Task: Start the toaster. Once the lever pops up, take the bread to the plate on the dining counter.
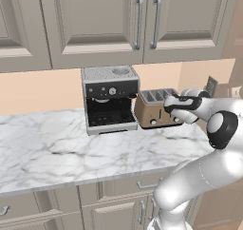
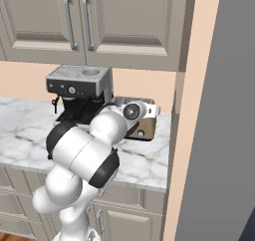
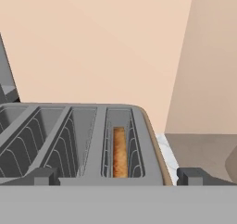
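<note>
Gripper (image 3: 118,176) spread wide over toaster (image 3: 83,140), bread (image 3: 120,152) sunk in rightmost slot, coffee machine (image 1: 110,99) beside toaster's left.

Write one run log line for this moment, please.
hand: open, above bronze-brown metal toaster | brown-crusted bread slice: in end slot | lever: cannot tell

Coffee machine (image 1: 110,100) crowds toaster (image 1: 155,109); bread (image 3: 120,152) slot unobstructed.

The bread (image 3: 120,152) sits upright in the toaster's (image 3: 92,140) rightmost slot.
</note>
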Controlling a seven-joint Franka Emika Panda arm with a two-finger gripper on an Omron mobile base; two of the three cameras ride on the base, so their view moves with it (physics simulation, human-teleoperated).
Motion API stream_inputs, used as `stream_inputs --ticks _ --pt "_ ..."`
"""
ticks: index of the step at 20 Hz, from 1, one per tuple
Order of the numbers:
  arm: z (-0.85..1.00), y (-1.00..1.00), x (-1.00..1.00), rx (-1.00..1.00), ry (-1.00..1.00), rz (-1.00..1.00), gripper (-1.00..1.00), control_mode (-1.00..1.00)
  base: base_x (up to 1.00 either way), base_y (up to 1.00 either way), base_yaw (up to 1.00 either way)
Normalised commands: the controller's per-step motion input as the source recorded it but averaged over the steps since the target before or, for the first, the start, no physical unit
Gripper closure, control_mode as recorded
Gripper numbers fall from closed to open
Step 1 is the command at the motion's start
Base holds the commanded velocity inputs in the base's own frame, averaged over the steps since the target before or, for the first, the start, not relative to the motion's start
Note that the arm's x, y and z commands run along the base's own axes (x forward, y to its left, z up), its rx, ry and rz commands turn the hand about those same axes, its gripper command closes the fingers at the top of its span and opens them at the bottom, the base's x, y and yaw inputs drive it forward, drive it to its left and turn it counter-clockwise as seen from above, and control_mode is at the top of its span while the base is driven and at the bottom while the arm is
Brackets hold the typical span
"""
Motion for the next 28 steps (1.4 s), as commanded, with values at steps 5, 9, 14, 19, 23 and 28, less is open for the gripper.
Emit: stream_inputs --ticks 5,9,14,19,23,28 --pt "0.00 0.00 0.00 0.00 0.00 0.00 -1.00 -1.00 0.00 0.00 0.00" --pt "0.00 0.00 0.00 0.00 0.00 0.00 -1.00 -1.00 0.00 0.00 0.00" --pt "0.00 0.00 0.00 0.00 0.00 0.00 -1.00 -1.00 0.00 0.00 0.00" --pt "0.00 0.00 0.00 0.00 0.00 0.00 -1.00 -1.00 0.00 0.00 0.00" --pt "0.00 0.00 0.00 0.00 0.00 0.00 -1.00 -1.00 0.00 0.00 0.00" --pt "0.00 0.00 0.00 0.00 0.00 0.00 -1.00 -1.00 0.00 0.00 0.00"
